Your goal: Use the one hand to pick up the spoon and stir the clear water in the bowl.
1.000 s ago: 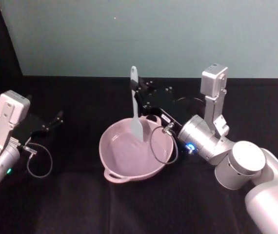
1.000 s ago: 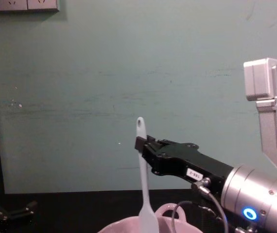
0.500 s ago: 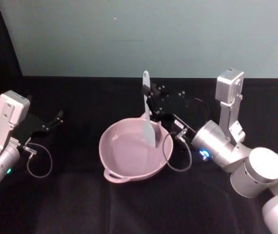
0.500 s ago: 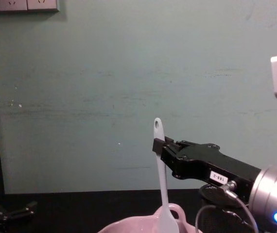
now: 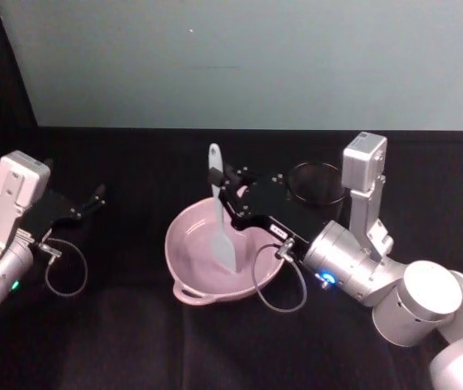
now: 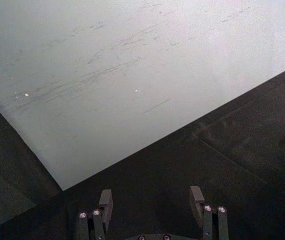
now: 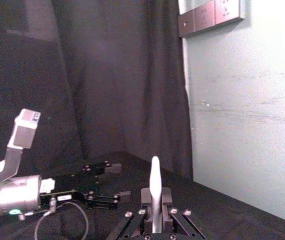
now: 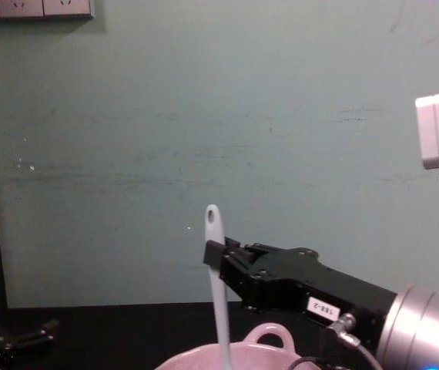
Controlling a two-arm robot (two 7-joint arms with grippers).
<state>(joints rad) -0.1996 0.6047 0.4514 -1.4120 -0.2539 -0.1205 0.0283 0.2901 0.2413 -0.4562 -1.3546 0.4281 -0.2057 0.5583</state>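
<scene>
The right hand (image 5: 227, 192) reaches in from the robot's right over the far rim of the pink bowl (image 5: 192, 244), its fingers clamped shut on the upper handle of the white spoon (image 5: 226, 248), just below the hole at the handle's end. The spoon stands nearly upright, tilted slightly, with its paddle head down inside the bowl, near the middle; whether it touches the water cannot be told. From the chest the spoon (image 8: 217, 293) rises out of the bowl (image 8: 269, 334) in front of the pale wall. A black mesh cup (image 5: 317, 183) stands behind the right arm. The left hand (image 5: 85, 203) rests parked at the worktop's (image 5: 134, 325) left edge, fingers (image 6: 106, 200) spread apart, holding nothing.
</scene>
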